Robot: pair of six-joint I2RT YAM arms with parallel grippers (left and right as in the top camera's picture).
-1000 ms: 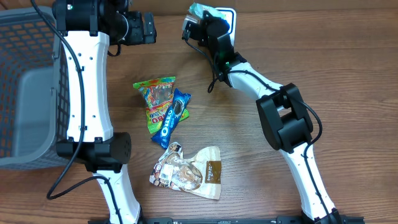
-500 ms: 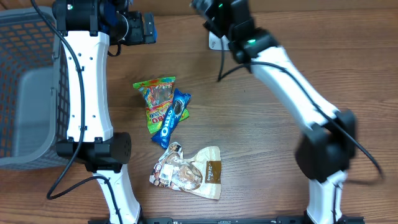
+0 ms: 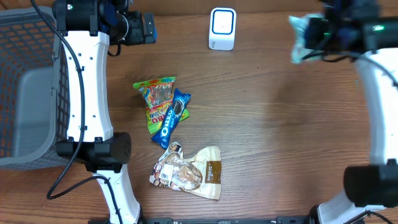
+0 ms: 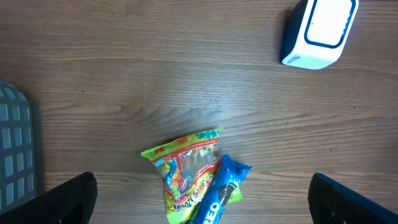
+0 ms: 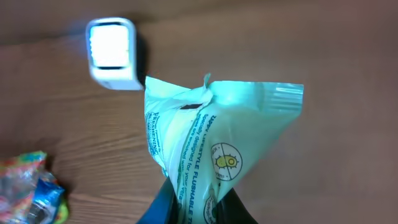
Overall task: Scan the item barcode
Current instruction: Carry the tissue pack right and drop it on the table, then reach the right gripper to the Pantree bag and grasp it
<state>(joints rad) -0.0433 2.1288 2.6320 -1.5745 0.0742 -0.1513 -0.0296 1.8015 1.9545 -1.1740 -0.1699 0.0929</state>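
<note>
Green packet point(image 5: 217, 143) in right jaws; bare tabletop point(image 3: 261, 50) between it, scanner point(image 3: 222, 28).

"OREO" in white on blue pack point(image 3: 172, 119), below-left of scanner point(image 3: 222, 28) in overhead view. On pale green pouch point(image 5: 211, 149), just lower-right of scanner in right wrist view: "FLUSHABLE", "specially designed for you…", rest cut off; round yellow-green emblem w/ small figure. Candy bag point(image 3: 157, 99), also below-left of scanner: print illegible.
</note>
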